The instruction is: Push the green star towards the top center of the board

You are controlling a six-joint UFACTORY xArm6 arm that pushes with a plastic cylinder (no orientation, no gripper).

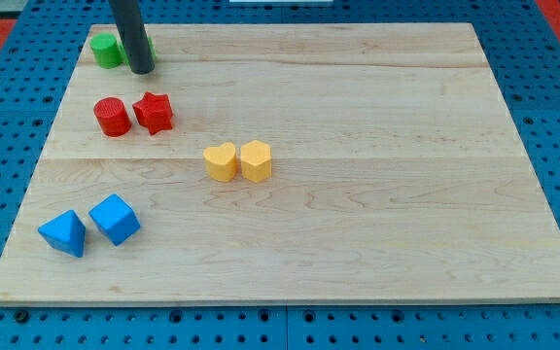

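Tip (142,70), a bare rod end with no fingers to spread or pinch, sits upper left of frame. Green star (150,46) lies mostly hidden behind the rod, apparently touching; green cylinder (107,50) just left.

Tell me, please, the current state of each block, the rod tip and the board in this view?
My tip: at the view's top left, among the green blocks.
Green cylinder: upright, just left of the tip.
Second green block: mostly hidden behind the rod.
Red pair, yellow pair, blue pair: resting, untouched.
Board: flat.
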